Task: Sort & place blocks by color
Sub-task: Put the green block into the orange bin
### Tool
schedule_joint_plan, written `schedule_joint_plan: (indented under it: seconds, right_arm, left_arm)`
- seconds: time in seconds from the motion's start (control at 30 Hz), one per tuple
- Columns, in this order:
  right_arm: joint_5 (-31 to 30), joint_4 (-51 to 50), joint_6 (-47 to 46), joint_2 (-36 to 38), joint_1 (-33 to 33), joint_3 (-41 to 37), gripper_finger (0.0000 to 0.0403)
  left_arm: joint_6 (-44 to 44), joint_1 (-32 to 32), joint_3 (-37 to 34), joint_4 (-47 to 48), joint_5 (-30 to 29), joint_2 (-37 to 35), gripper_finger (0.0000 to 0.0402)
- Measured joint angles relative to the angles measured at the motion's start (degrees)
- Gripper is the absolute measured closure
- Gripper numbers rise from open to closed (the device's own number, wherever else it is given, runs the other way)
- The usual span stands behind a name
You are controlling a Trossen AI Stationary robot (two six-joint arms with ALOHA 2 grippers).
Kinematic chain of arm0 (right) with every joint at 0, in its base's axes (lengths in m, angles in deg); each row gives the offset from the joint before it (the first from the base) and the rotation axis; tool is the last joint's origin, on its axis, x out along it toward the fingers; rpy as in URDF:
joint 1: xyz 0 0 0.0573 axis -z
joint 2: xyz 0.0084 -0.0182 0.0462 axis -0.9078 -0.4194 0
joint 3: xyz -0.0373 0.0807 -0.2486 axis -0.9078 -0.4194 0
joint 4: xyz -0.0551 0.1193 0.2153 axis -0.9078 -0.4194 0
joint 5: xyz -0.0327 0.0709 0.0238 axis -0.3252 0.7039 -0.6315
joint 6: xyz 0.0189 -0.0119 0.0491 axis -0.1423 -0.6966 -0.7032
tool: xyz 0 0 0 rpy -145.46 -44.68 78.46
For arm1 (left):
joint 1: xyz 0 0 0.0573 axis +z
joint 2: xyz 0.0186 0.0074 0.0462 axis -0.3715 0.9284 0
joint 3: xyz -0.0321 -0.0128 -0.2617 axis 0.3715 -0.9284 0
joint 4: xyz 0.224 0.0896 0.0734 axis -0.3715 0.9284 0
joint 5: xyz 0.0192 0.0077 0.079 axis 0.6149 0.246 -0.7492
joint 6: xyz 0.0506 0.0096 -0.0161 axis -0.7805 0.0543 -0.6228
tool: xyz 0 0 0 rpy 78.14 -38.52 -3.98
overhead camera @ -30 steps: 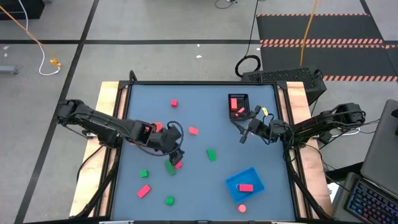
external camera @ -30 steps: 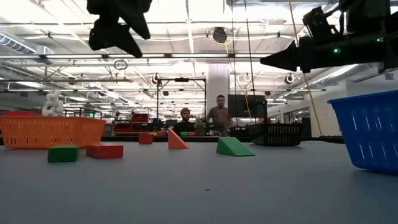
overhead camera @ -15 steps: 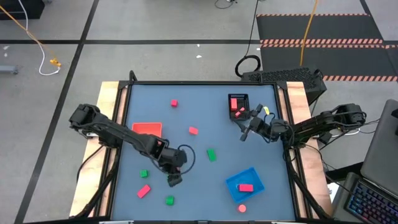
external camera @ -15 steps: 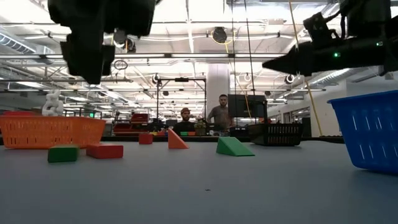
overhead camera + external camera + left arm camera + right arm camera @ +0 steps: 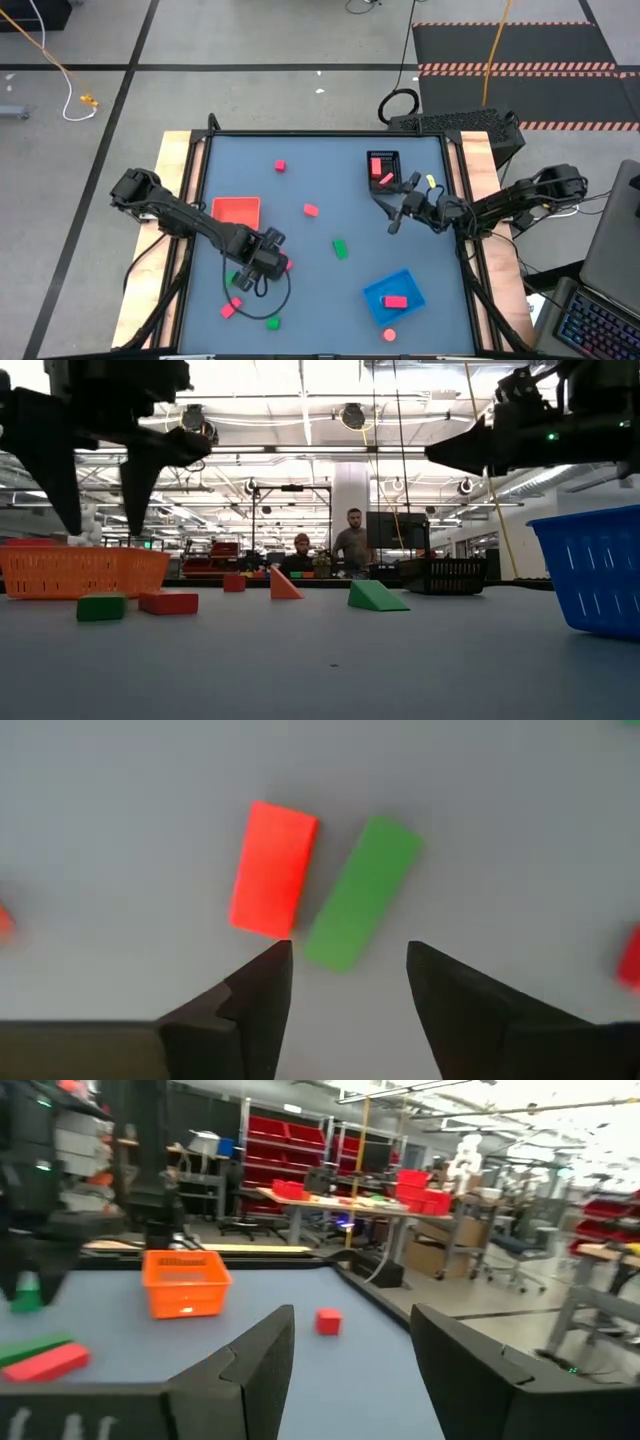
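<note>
Blocks lie scattered over my grey-blue table [image 5: 300, 170]. My left gripper [image 5: 345, 982] has swung from mid-table to the near left and now hangs half open and empty over a small red bar block [image 5: 273, 869] and a small green bar block [image 5: 361, 891] lying just beside each other, so I judge a fresh pick is starting. My right gripper [image 5: 392, 217] waits far right, open and empty. From above, the arm hides most of both bars

A large robotics lab or workshop hall: red parts bins [image 5: 300, 1135] on shelving, workbenches [image 5: 350, 1205], ceiling strip lights [image 5: 300, 450], two people [image 5: 345, 550] standing beyond the tabletop's far edge, cables [image 5: 60, 75] across the concrete floor.
</note>
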Motion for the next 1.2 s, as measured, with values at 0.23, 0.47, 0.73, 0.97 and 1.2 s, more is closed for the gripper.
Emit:
schedule_joint_plan:
  seconds: [0.23, 0.47, 0.73, 0.97, 1.2]
  right_arm:
    - [-0.05, -4.87, -4.96, 0.02, -2.88, 0.00, 0.0206]
    - [-0.09, -7.23, -7.37, 0.28, -4.46, -0.02, 0.0206]
    - [-0.11, -7.23, -5.73, 0.28, -4.82, -0.02, 0.0206]
    - [-0.28, -6.69, -1.73, 0.28, -4.82, -0.04, 0.0206]
    - [-3.12, -5.62, 2.70, 0.28, -4.71, -0.04, 0.0206]
  left_arm:
    - [-13.66, 0.62, 0.00, -5.99, 2.54, 4.68, 0.0159]
    - [-21.92, 0.36, -0.07, -6.04, 2.86, 8.91, 0.0143]
    - [-22.18, 0.18, 0.21, -7.51, 5.60, 11.04, 0.0183]
    - [-19.85, -1.32, 0.02, -8.79, 5.96, 11.82, 0.0256]
    - [-15.48, -0.91, 0.15, -8.02, 4.52, 12.54, 0.0294]
